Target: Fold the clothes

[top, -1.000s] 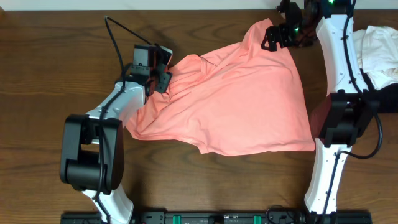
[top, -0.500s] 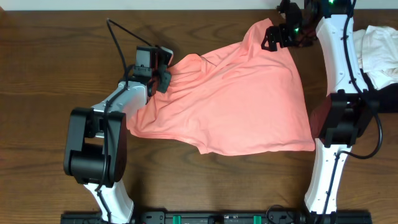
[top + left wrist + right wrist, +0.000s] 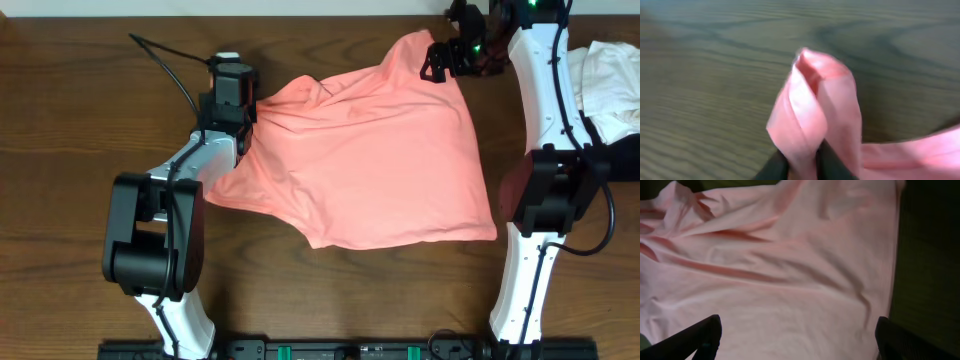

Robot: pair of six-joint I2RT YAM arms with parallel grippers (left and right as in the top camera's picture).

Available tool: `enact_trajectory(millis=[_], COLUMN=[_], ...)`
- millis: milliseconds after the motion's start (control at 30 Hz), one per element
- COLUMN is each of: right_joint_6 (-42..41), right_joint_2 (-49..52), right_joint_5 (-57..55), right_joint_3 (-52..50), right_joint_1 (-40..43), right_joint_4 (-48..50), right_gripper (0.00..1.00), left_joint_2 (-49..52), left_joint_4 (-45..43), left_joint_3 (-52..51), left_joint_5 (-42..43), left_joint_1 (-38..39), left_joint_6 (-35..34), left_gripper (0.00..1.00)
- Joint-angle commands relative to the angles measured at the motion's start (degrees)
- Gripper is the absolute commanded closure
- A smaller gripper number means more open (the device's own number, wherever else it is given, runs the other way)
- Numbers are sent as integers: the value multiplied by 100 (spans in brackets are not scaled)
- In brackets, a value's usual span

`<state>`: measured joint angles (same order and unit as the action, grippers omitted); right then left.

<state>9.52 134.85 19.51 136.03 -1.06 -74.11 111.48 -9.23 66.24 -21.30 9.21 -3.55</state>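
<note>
Where it lies spread across the middle of the wooden counter [image 3: 70, 110], the salmon-pink shirt [image 3: 370, 160] has its left edge bunched and raised. Left claw [image 3: 802, 167]: closed on a pinched fold of that edge. Right claw [image 3: 799, 339]: wide open over the shirt's far right corner, holding nothing. White garments [image 3: 612, 70] lie at the counter's right edge.

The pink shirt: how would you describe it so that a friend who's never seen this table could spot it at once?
Start with the dark wooden table. Spread across its middle lies the salmon-pink shirt, one edge pinched by the left gripper. It is the only pink cloth; the white garments sit bunched at the table's right edge.
</note>
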Motion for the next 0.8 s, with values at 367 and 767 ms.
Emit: enact_trajectory(millis=[367, 767], right_joint_6=[-144, -160], right_joint_2=[-146, -970], right_joint_5=[-17, -393], right_joint_3=[37, 37], right_joint_1=[87, 105], right_joint_4=[-98, -1381], right_gripper=[9, 12], left_joint_2=[-675, -2736], left_joint_4=[1054, 4070], left_joint_3=[44, 44], left_joint_5=[-439, 1202], left_joint_1=[-83, -153], left_joint_6=[-688, -822], left_gripper=[2, 2])
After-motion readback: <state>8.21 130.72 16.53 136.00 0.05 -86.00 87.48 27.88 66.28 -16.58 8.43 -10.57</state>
